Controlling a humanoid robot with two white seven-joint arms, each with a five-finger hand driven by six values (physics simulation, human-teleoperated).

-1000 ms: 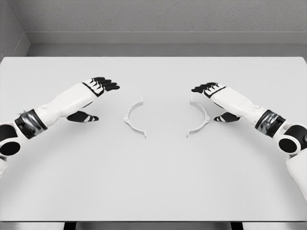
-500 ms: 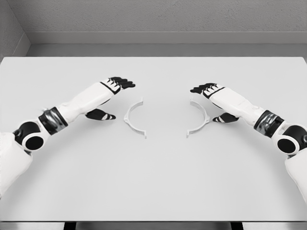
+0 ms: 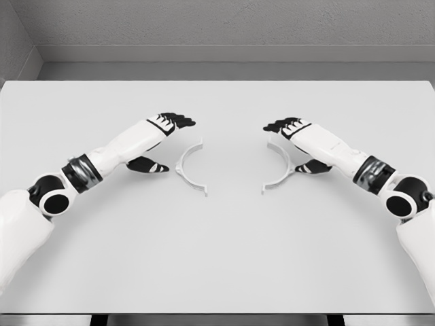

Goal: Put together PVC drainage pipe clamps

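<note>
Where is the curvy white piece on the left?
In the head view, the left white half-ring plastic clamp piece lies on the white table, left of centre, just beside the left hand.

Single head view, looking down and forward from above the near edge of the counter (image 3: 217, 258). Whole countertop is showing, with the grey wall (image 3: 217, 24) running along 12 o'clock. Arms are entering at 8 and 4 o'clock. Medium distance, no second view sharing anything.

White table (image 3: 217, 258), white clamp halves (image 3: 188, 168), white arms with black fingers (image 3: 178, 120), grey speckled wall (image 3: 217, 24)
</note>
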